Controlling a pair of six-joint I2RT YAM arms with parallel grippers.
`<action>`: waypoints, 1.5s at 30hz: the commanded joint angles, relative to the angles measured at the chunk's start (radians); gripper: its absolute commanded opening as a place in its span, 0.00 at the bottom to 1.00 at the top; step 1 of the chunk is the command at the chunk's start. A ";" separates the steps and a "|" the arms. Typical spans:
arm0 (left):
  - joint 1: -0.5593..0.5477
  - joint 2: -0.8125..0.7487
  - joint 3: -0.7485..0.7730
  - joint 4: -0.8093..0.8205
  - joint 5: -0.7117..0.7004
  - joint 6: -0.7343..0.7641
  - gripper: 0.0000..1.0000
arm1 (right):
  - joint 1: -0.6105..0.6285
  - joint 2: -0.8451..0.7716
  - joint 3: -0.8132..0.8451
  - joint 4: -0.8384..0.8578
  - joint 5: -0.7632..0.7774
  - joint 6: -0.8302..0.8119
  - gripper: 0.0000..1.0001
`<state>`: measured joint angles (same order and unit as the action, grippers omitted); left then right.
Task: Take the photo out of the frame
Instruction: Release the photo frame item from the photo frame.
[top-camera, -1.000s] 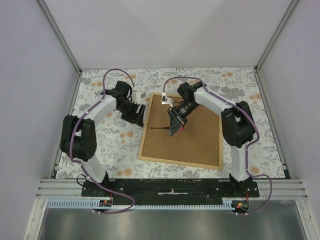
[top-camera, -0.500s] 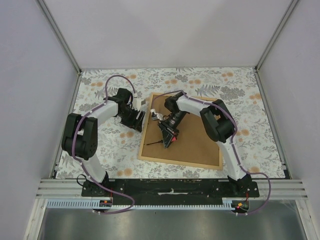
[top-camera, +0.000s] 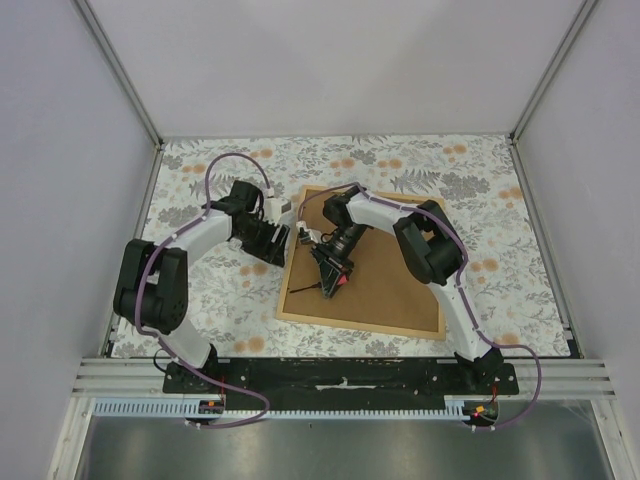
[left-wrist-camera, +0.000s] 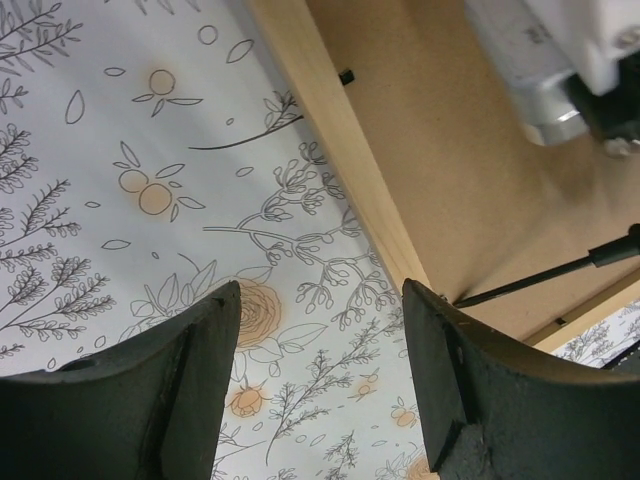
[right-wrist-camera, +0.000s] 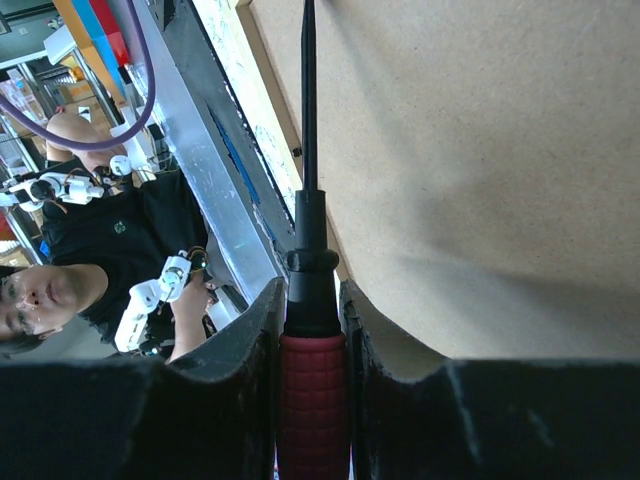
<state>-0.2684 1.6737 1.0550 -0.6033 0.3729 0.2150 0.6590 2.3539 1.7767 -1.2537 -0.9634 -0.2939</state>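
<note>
lying flat on the floral tablecloth (top-camera: 185, 165), right of centre, the frame (top-camera: 400, 280) is back side up, so its brown board (left-wrist-camera: 450, 150) faces the cameras, with the light wooden strip (left-wrist-camera: 340, 150) around it.

left side: left arm reaches in from the left. left gripper (top-camera: 283, 240) sits low over the cloth, just beside the frame's left strip. in the left wrist view its fingers (left-wrist-camera: 190, 380) stand well apart with only patterned cloth between them. nothing is held. whether they touch the cloth cannot be told.

small black tab (left-wrist-camera: 345, 76) sits on the board right at the strip's inner edge.

centre: right arm bends across the board from the right. right gripper (top-camera: 330, 278) is over the left part of the board, pointing toward the near-left corner. its fingers (right-wrist-camera: 245, 340) are clamped on the handle of a screwdriver (right-wrist-camera: 310, 380), red grip and black collar between the pads. the thin black shaft runs out along the board, its tip at the line where board meets left strip.

right half of the board is partly hidden by the right arm.
</note>
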 joint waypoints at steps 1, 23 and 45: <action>-0.017 -0.061 -0.032 0.030 0.063 0.060 0.71 | -0.004 0.021 0.039 0.000 0.000 0.022 0.00; -0.097 0.017 -0.050 0.020 0.064 0.089 0.47 | -0.053 -0.044 -0.039 0.000 -0.038 -0.017 0.00; -0.112 0.023 -0.053 0.019 0.067 0.084 0.33 | -0.001 0.056 0.055 -0.016 -0.046 -0.005 0.00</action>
<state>-0.3733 1.6924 1.0042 -0.5961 0.4255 0.2680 0.6590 2.4058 1.7981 -1.2633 -1.0203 -0.3065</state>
